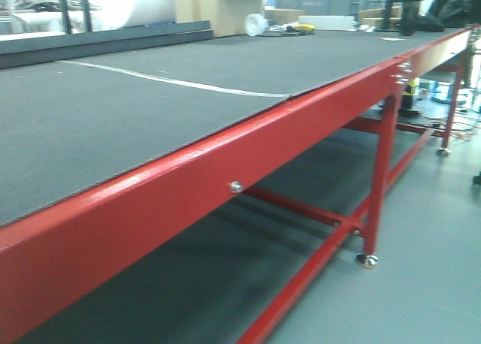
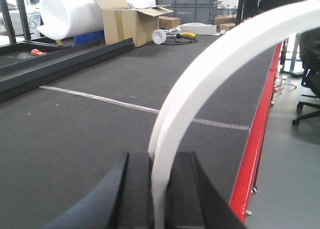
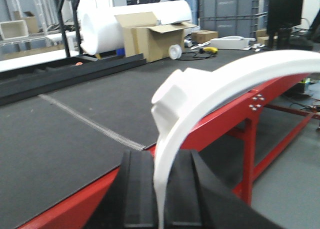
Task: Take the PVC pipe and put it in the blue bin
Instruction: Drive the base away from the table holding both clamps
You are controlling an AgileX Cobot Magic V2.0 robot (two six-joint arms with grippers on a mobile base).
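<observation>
**Curved PVC pipe clamped in both pincers, bin not confirmed**

Front view: I see the table, a dull, felt-like charcoal mat on a glossy red steel frame. A pale seam strip crosses the mat. No arm, pipe or blue bin shows here.

Left wrist view: the left pincer is closed narrowly on the PVC pipe. Its matt black fingers press either side of a smooth white arc that sweeps up and sideways above the table, clear of the mat. At the table's far end sit a cardboard box and a big white foam roll. A blue shape beneath the roll may be the bin, but I cannot tell.

Right wrist view: the right pincer likewise clamps a white curved pipe, held over the table's red edge. A faceted collar sits on the arc just above the fingers. I cannot tell whether the two pincers share one pipe or hold one each.

I judge the pipe light, rigid and not fragile, but slick-walled. The long arc overhanging each grip gives it leverage, so it could swivel between the flat pads. A hold beside the collar, or nearer the arc's middle, should sit steadier.
</observation>
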